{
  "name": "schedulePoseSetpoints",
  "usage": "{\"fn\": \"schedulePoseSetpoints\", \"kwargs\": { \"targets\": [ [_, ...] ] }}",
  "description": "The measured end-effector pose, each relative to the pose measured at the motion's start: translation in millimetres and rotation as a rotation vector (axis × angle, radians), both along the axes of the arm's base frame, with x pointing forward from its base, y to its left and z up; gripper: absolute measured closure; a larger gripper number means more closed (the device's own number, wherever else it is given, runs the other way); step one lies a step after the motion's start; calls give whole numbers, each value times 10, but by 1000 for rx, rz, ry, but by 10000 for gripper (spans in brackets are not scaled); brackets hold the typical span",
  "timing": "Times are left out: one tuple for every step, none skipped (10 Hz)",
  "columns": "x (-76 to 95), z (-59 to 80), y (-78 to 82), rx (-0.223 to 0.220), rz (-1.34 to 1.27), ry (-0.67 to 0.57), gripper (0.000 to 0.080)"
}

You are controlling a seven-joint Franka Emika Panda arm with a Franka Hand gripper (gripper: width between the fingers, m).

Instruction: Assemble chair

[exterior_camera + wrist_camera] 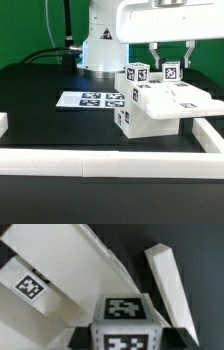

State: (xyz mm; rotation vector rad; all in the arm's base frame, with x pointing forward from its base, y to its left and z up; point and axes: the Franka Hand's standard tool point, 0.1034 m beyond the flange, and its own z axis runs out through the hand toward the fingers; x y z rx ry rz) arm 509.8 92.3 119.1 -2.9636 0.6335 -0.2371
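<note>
Gripping a small tagged post near its top, the pincer is standing about a third open, its two fingers pinching the block from either side. Directly beneath it the partly built chair is resting on the black table, a second post just beside the held one. The marker board is lying off to one side. By my reckoning a post is being seated; next comes letting go
</note>
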Motion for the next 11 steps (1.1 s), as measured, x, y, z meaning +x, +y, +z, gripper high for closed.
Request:
{"fn": "schedulePoseSetpoints", "kwargs": {
  "targets": [
    [-2, -1, 1, -6, 38, 1, 516],
    [-2, 5, 12, -11, 76, 11, 327],
    [3, 11, 32, -28, 171, 10, 327],
    [4, 6, 26, -51, 315, 0, 189],
    [9, 1, -9, -70, 423, -8, 158],
    [8, 1, -4, -72, 434, -8, 152],
    [7, -1, -11, -88, 522, -13, 152],
    [6, -3, -13, -103, 613, -19, 151],
    [-11, -13, -5, -127, 729, -16, 151],
    [-11, -13, -4, -146, 829, -21, 151],
    [-10, -13, -13, -164, 945, -29, 151]
  ]
}}
